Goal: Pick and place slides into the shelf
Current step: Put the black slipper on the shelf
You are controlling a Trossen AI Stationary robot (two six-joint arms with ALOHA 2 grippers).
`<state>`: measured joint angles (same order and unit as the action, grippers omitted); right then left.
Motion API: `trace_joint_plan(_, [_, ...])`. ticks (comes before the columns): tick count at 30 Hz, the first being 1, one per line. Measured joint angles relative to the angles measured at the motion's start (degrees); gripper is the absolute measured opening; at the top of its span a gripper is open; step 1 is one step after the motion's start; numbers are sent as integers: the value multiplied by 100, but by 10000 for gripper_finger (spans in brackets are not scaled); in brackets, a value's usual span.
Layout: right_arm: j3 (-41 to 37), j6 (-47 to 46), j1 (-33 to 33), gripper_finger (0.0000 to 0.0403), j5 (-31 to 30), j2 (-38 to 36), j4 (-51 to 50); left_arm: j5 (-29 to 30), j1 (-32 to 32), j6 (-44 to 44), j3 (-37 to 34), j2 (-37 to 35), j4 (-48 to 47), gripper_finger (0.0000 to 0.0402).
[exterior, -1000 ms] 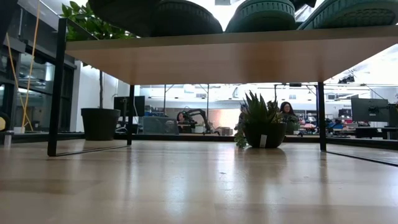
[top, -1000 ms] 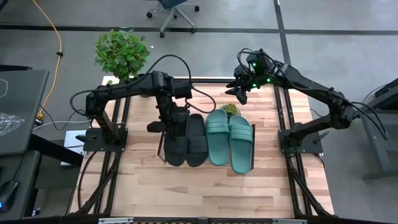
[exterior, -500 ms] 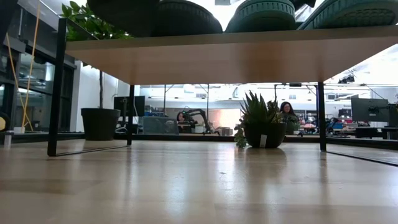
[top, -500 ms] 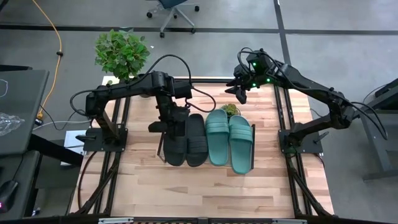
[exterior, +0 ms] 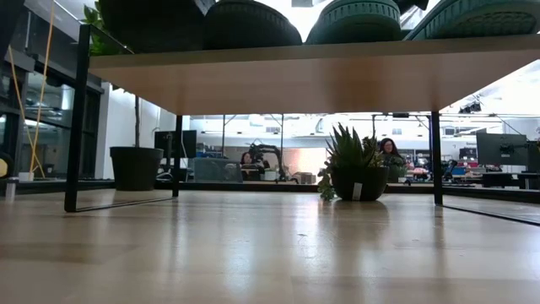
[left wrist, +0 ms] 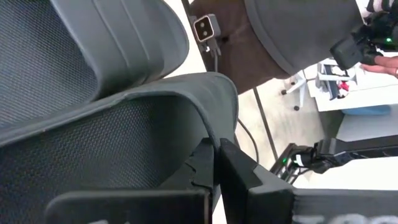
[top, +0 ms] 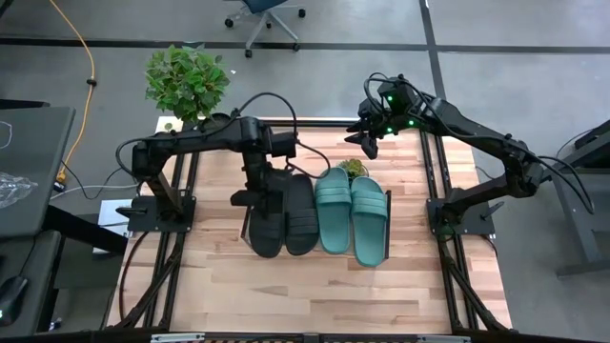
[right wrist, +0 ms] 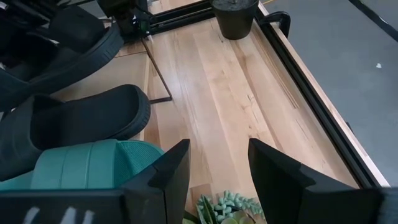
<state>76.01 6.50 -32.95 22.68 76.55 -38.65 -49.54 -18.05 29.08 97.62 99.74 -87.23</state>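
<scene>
Wood bench (top: 286, 286) seen; leftmost black slide (top: 266, 225) clenched by left tool (top: 254, 195) on shelf (exterior: 304, 72); right tool (top: 367, 143) released, raised.

The left arm reaches in from its side of the tabletop, elbow bent, its left end effector (top: 255, 191) pointing down with fingers clamped tight. The right arm is raised at the far edge, its right end effector (top: 367, 141) spread open

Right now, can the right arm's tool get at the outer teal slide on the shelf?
Probably yes. The right tool hangs open beyond the shelf's far edge, holding nothing. The outer teal slide lies uncovered, and the left tool is busy over the black slides.
</scene>
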Motion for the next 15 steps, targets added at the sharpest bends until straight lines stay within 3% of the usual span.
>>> trace_joint_plan(15, [-2,-153,0,154,0,0,8,-27,-37,71,-56,181,75,0])
